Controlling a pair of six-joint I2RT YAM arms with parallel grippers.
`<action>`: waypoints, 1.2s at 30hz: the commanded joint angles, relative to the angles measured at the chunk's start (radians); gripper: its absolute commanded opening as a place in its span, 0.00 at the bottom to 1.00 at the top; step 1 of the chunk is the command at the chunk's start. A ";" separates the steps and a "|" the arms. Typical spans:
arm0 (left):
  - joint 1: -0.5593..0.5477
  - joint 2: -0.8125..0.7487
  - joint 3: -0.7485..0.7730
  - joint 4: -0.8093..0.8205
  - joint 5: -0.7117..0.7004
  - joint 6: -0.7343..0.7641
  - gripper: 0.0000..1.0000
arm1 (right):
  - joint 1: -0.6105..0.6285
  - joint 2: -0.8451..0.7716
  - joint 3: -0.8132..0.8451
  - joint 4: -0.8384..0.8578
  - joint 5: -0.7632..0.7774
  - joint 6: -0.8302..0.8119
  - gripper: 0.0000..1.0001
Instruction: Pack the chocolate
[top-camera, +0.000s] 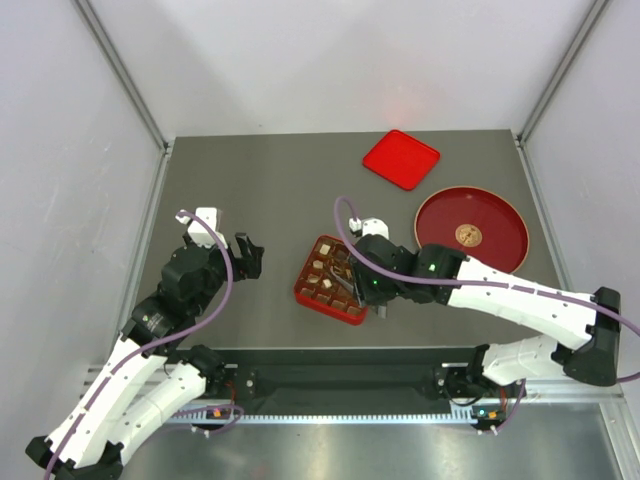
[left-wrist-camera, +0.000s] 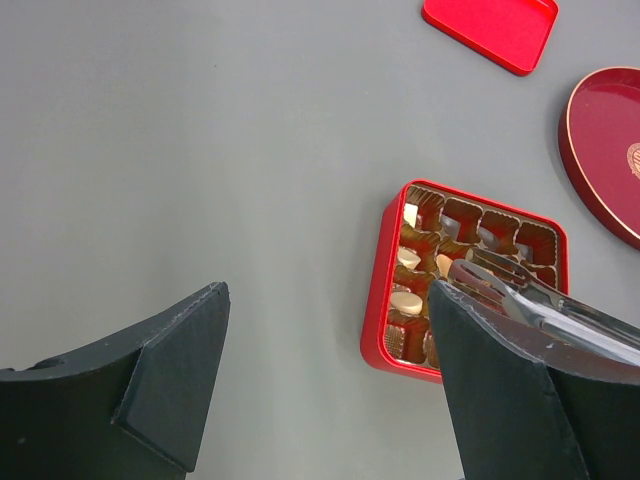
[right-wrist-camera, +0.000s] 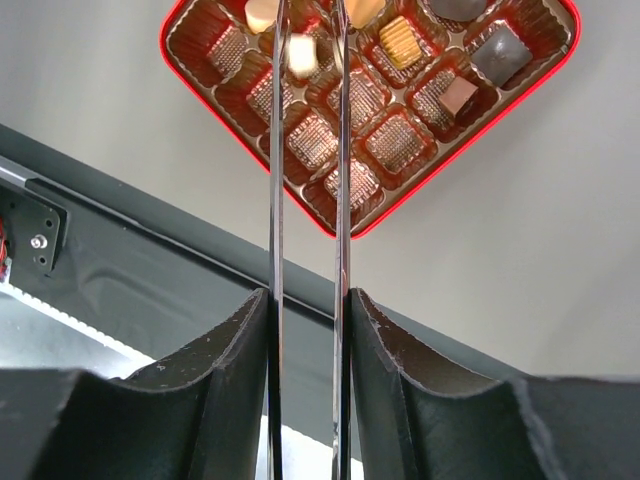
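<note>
Here's the grey table (top-camera: 260, 190), and sitting around its middle, towards the near edge, is the red square tray (top-camera: 305, 293), turned corner-on like a diamond with its grid of ribbed brown cells facing up. A pair of thin metal tongs (left-wrist-camera: 500, 285) reaches in over the tray from the right, its two blades close together and parallel above the cells. Over at the far edge, right of centre, the flat red square lid (top-camera: 401, 159) lies on its own, and nearer on the right rests the round dark-red plate (top-camera: 500, 220) with a small tan disc (top-camera: 467, 235) at its centre, clear of both lid and tray.
</note>
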 joint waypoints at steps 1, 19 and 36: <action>-0.001 0.001 -0.001 0.026 0.003 0.006 0.85 | 0.016 -0.005 0.061 -0.004 0.027 0.004 0.36; -0.002 -0.005 -0.002 0.026 0.008 0.005 0.86 | -0.423 -0.218 0.032 -0.230 0.111 0.032 0.37; -0.002 -0.025 -0.004 0.037 0.041 0.006 0.86 | -1.117 -0.304 -0.174 -0.237 -0.014 -0.194 0.39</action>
